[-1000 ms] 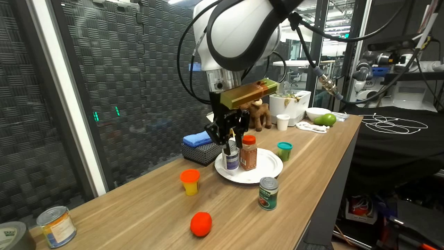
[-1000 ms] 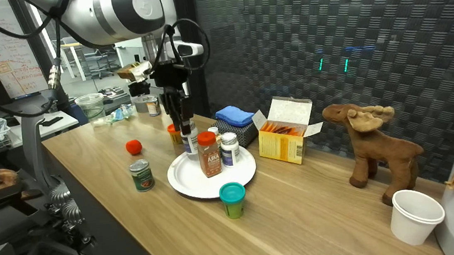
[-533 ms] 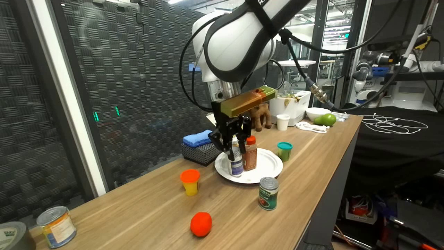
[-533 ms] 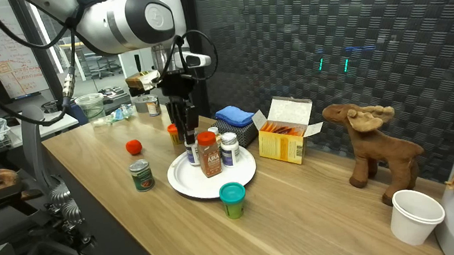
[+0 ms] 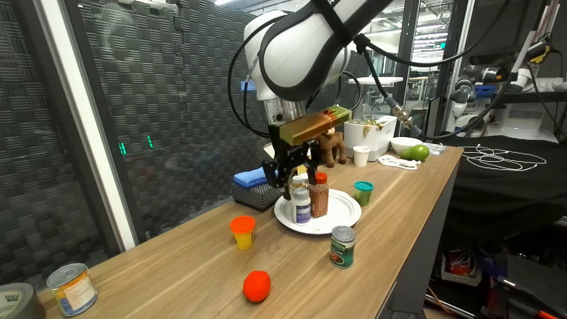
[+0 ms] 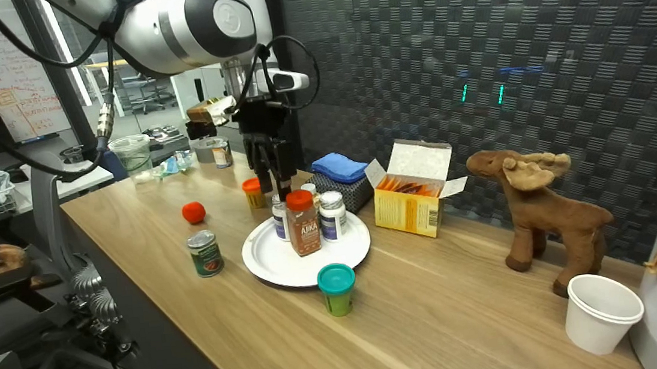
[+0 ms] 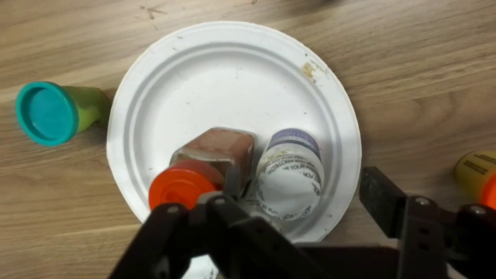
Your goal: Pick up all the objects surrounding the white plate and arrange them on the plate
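Hand (image 7: 299, 181) spread, fingers (image 7: 381, 205) well apart. In the wrist view we see one finger to each side of a purple-labelled white bottle (image 7: 290, 172), its top covered by a printed seal (image 7: 287, 195); whether either finger touches it, we can't tell. That bottle stands upright on the white plate (image 7: 236, 89), just beside the red-lidded Ajika jar (image 6: 307, 235). We log a second purple-labelled bottle (image 6: 332, 219) on the plate, on the jar's other side, plus a white-capped bottle (image 6: 309, 188) behind the jar, mostly hidden, base out of sight. Brown smear (image 7: 309, 70) on the plate's rim.

Off the plate, on the wood-grain tabletop (image 5: 199, 274), we mark four items: teal-lidded green tub (image 6: 338, 298), close to the rim; green-labelled tin can (image 5: 343, 248), near; orange-lidded yellow tub (image 5: 243, 235), near; red ball (image 5: 257, 285), farther out. Tubs and can upright.

Farther along we get a folded blue cloth (image 5: 251, 177) on a dark mesh box (image 5: 257, 196), an opened yellow carton (image 6: 406, 213) of orange packets (image 6: 404, 187) near it, a plush moose (image 6: 548, 211) on its feet, and nested white paper cups (image 6: 600, 318) close to the moose. At the tabletop's opposite end, in an exterior view: an orange-labelled tin (image 5: 75, 290) next to a roll of duct tape (image 5: 26, 301), the roll cut off by the frame edge.
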Tool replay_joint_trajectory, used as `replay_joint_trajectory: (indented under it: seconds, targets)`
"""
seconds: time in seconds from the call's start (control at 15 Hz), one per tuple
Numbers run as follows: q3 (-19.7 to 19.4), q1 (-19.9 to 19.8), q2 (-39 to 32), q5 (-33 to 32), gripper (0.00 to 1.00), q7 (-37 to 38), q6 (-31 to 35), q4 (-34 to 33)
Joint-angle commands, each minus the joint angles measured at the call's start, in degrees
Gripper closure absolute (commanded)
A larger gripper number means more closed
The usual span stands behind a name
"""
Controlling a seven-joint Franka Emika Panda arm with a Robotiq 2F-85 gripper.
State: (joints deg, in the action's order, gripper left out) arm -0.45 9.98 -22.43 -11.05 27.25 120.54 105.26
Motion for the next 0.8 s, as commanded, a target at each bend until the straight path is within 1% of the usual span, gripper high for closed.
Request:
replay_joint_trajectory:
  seconds: [0.0,0.13,0.27,0.53,0.73]
  targets:
    - [0.14,2.11,3.44,-3.44,0.00,1.03,0.18,-0.23]
    - [0.74,3.29,2.46,-6.00,0.00,0.74,-0.20,-1.95]
    - [1.79,4.19,0.49,-6.80,0.00,-0.29,-0.26,-3.80]
    - [4.28,5.02,-3.14,-5.90,0.00,-6.04,4.65,-5.07]
    - [5.80,4.63,-5.18,-3.40,0.00,-10.86,7.92,-6.17]
